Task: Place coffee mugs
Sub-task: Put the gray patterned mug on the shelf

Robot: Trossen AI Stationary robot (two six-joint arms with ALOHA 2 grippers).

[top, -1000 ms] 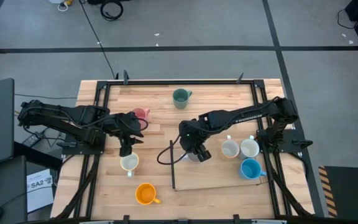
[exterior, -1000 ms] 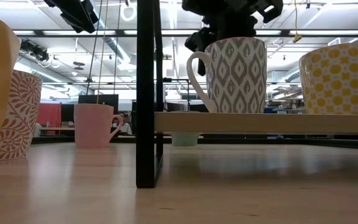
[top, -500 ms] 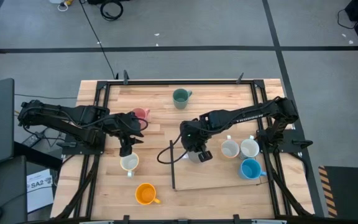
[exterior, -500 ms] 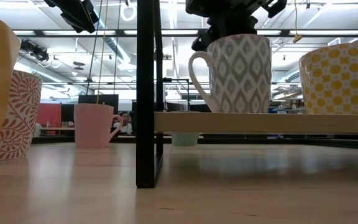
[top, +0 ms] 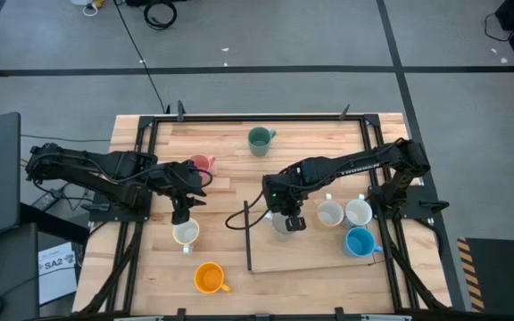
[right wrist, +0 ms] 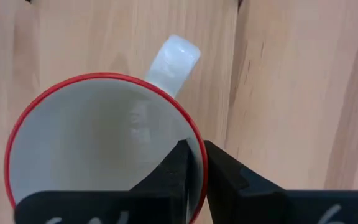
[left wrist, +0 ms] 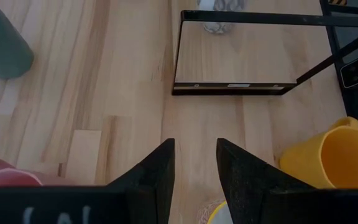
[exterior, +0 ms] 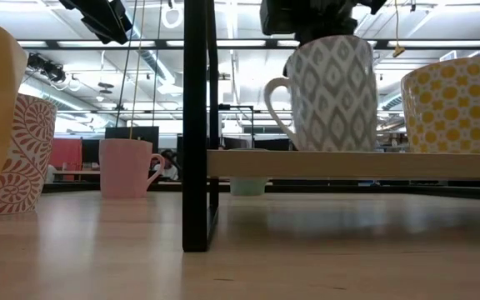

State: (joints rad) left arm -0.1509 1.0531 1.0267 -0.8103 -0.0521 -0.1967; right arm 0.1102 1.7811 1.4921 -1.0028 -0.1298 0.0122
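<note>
A white mug with a grey pattern (exterior: 333, 96) and a red rim (right wrist: 98, 149) stands on the raised wooden board (exterior: 348, 164), near its left end. My right gripper (top: 286, 218) is shut on it from above. My left gripper (left wrist: 194, 162) hangs open over the table's left half, just above a white patterned mug (top: 185, 234) that stands on its base. On the tabletop also stand a pink mug (top: 202, 165), a green mug (top: 259, 139) and an orange mug (top: 209, 278). Two white mugs (top: 329, 214) (top: 358, 211) and a blue mug (top: 359, 242) stand on the board's right part. My right gripper pinches the mug's rim (right wrist: 194, 140) beside the handle (right wrist: 176, 56), one finger (right wrist: 178, 171) inside the mug and one (right wrist: 224, 174) outside. The fingers come from above, pointing down. The mug hangs nearly upright, its base at the board; whether it is lifted clear does not show.
The board's black frame (exterior: 197, 125) has an upright post at its left end, close to the held mug. A black cable (top: 239, 218) loops over the table left of the board. Bare wood lies between the green mug and the board.
My right gripper has taken hold of the grey-patterned mug's rim and carried it a little toward the table's right edge along the board. The mug has stayed nearly upright, tipping slightly.
</note>
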